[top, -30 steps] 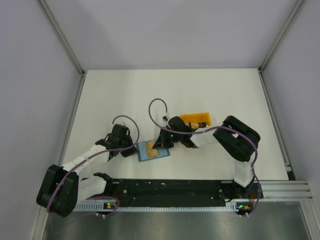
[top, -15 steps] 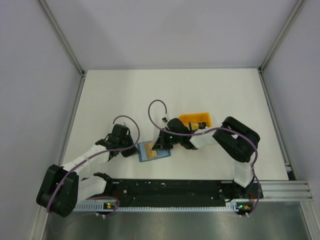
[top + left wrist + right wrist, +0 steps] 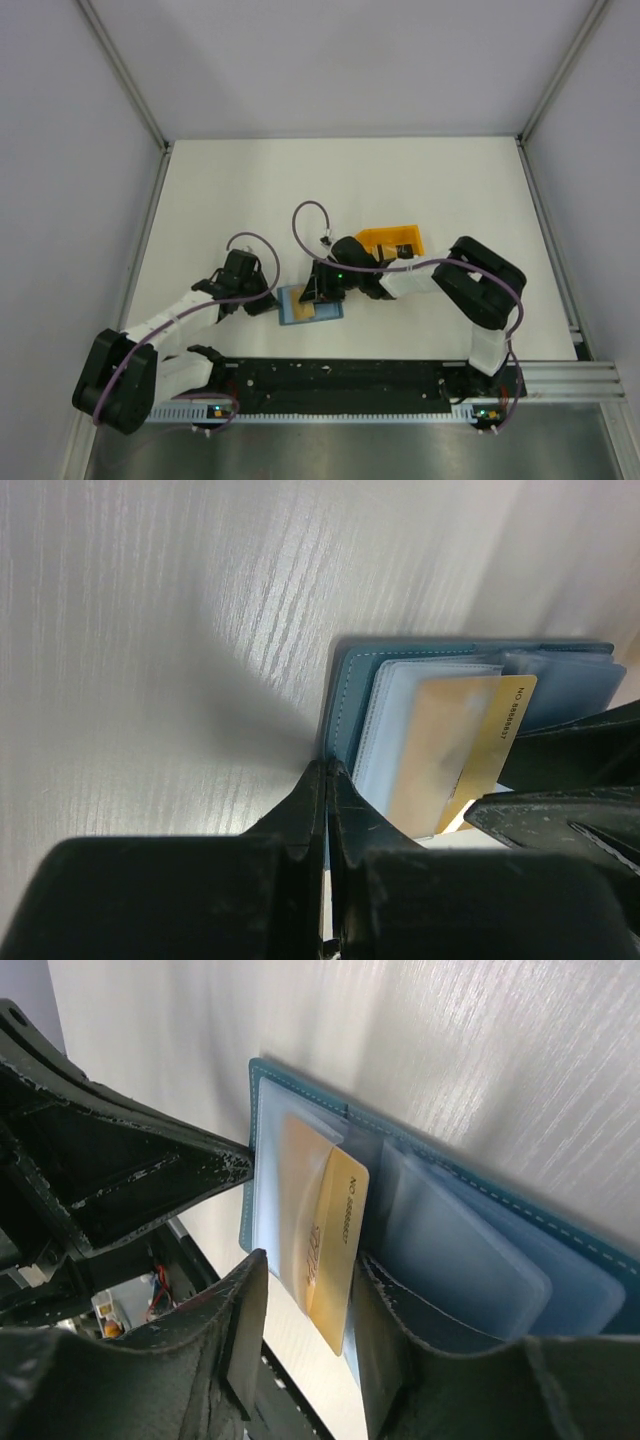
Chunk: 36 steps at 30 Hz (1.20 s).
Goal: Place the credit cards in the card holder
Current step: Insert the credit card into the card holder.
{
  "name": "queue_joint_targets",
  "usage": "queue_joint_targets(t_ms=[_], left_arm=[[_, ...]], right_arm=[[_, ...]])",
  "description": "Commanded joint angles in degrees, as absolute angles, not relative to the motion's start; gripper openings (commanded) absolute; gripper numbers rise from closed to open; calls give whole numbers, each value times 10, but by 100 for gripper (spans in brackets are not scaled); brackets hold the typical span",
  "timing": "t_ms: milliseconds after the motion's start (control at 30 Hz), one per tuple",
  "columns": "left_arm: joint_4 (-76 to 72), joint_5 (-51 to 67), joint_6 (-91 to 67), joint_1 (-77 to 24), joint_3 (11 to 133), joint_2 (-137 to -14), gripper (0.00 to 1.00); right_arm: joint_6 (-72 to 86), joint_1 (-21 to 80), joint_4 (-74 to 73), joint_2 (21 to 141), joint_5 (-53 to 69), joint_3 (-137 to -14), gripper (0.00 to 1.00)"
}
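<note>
The gold credit card (image 3: 325, 1250), half inserted, was just released by the right gripper (image 3: 308, 1295); the card holder (image 3: 350, 695) is pinched by the left gripper (image 3: 328, 780).

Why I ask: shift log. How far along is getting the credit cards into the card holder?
Done: the card holder lies open and a gold credit card sits partway in a clear pocket. In hand: the left gripper pinches the holder's edge; the right gripper stands open around that card. Left: pushing it fully in. Whether more cards wait in the orange tray is unclear.
</note>
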<state>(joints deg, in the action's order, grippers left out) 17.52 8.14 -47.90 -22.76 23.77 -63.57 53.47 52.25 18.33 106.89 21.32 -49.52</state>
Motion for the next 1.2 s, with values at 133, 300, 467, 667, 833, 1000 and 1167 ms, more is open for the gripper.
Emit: queue_joint_targets(t_ms=[133,300,467,667,833,1000,1167], left_arm=[[156,73,-483,-229,233,-633,0],[151,78,-484,-229,234,-630,0],[146,85,-490,-229,233,-622,0],[151,81,-500,-229,226,-610,0],[145,85,-512,-229,212,-599,0],[142,86,-517,-229,210,-592,0],[157,77,-513,-228,217,-582,0]], right_arm=[[476,537,69,1035,193,-533,43],[466,556,42,1056,198,-573,35],[486,568,61,1087,239,-599,34],[509,566,78,1099,257,-607,35],[564,557,181,1112,322,-580,33],[547,554,135,1120,313,-609,12],[485,537,47,1088,218,-606,9]])
